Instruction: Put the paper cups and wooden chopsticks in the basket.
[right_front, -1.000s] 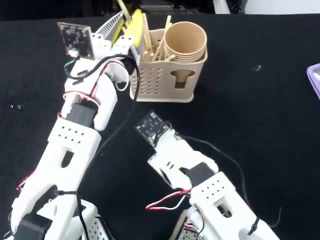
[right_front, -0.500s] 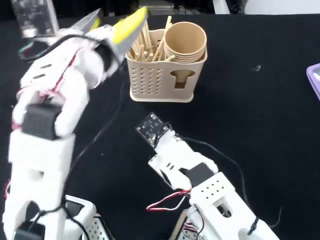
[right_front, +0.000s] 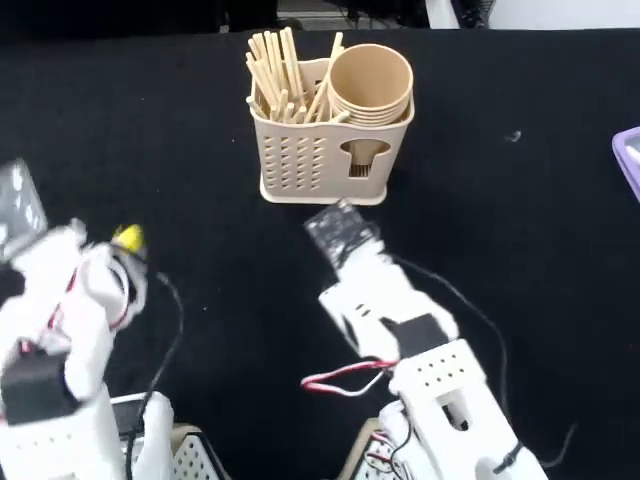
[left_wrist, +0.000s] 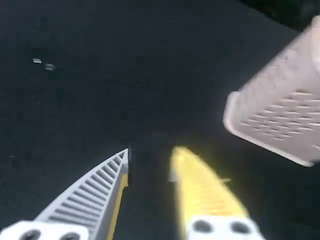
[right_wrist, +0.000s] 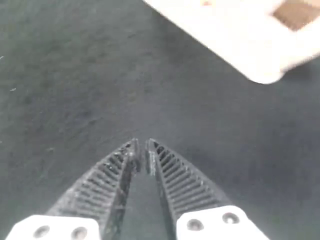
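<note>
Here we see the basket (right_front: 325, 160) standing upright on the far part of the black table (right_front: 520, 260), near the middle. The paper cups (right_front: 370, 85) sit nested in one stack in its right-hand compartment as the high view shows it. The wooden chopsticks (right_front: 285, 75) stand bundled in the compartment beside them, their upper ends fanning out above the rim. In the high view the left arm (right_front: 60, 340) is at the near left corner, well apart from the basket. The left gripper (left_wrist: 150, 152) hangs over bare tabletop, and we make out a modest gap between its grey and yellow fingers with nothing in it. A corner of the basket (left_wrist: 280, 115) shows farther off in the left wrist view. The right arm (right_front: 400, 320) reaches up the middle of the table and ends just short of the basket's near wall. The right gripper (right_wrist: 141, 147) has its tips drawn almost together, gripping nothing, with the foot of the basket (right_wrist: 225, 40) close ahead. We also see part of a purple object (right_front: 630, 160) at the table's right edge.
</note>
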